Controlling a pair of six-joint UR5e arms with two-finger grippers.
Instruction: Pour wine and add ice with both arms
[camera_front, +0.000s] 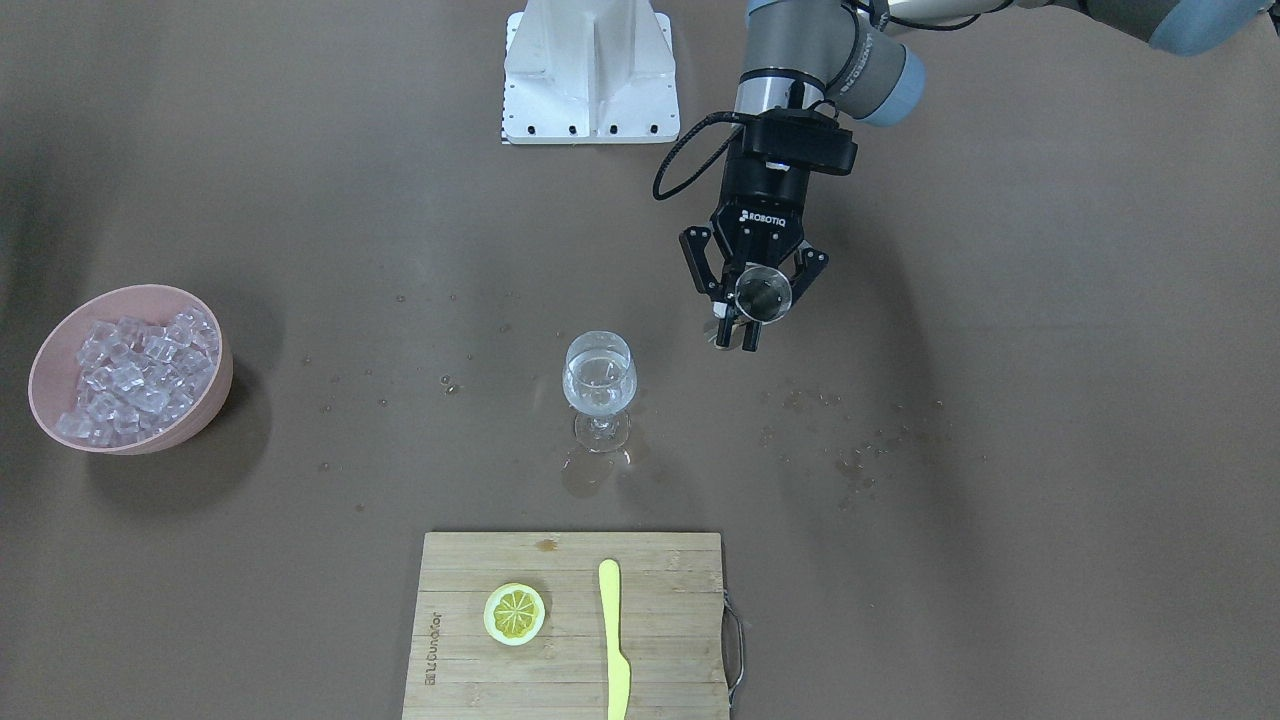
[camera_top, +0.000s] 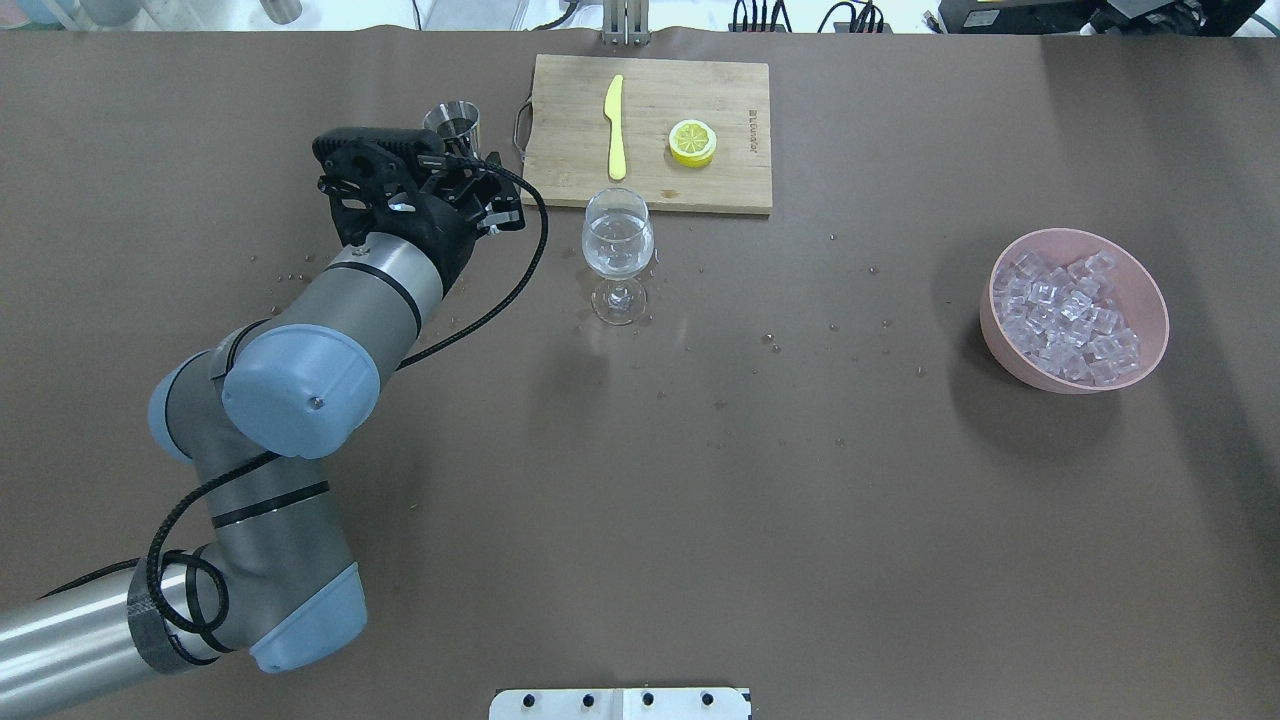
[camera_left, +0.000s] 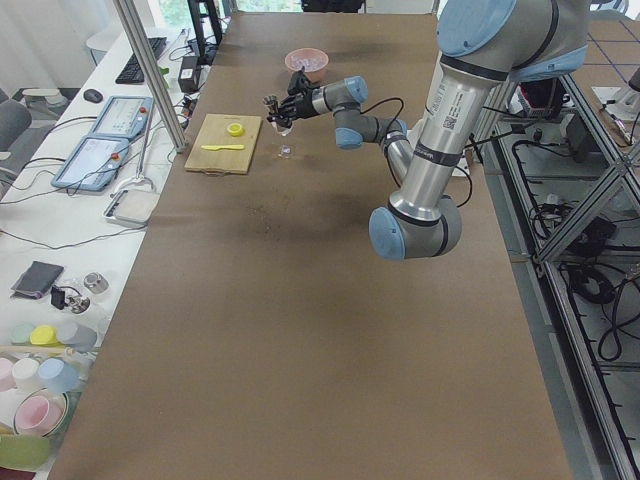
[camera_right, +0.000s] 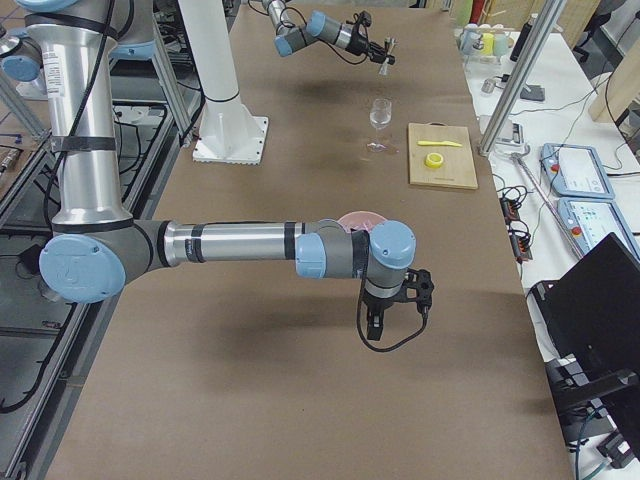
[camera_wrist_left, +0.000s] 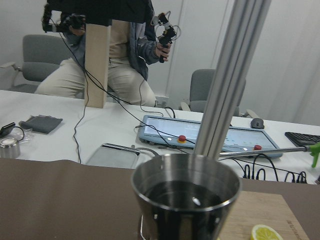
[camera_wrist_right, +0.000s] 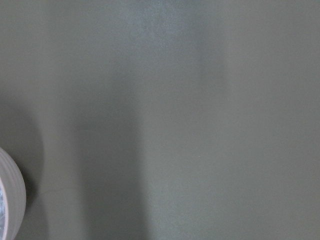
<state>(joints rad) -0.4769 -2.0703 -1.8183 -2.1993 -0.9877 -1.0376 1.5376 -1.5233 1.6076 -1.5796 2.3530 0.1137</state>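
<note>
Beside the clear stemmed wine glass, the black left gripper clamps a small steel cup. It is best set down upright, clear of the glass. Whether the black right gripper has its jaws apart or together cannot be told.

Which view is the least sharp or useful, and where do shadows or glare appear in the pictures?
Right wrist-mounted: featureless brown table with soft shadow bands; only the edge of the pink bowl at lower left. Left wrist-mounted: the metal cup fills the foreground, dark inside. Exterior front-facing: the pink bowl casts a broad soft shadow; the wine glass shows glints.
</note>
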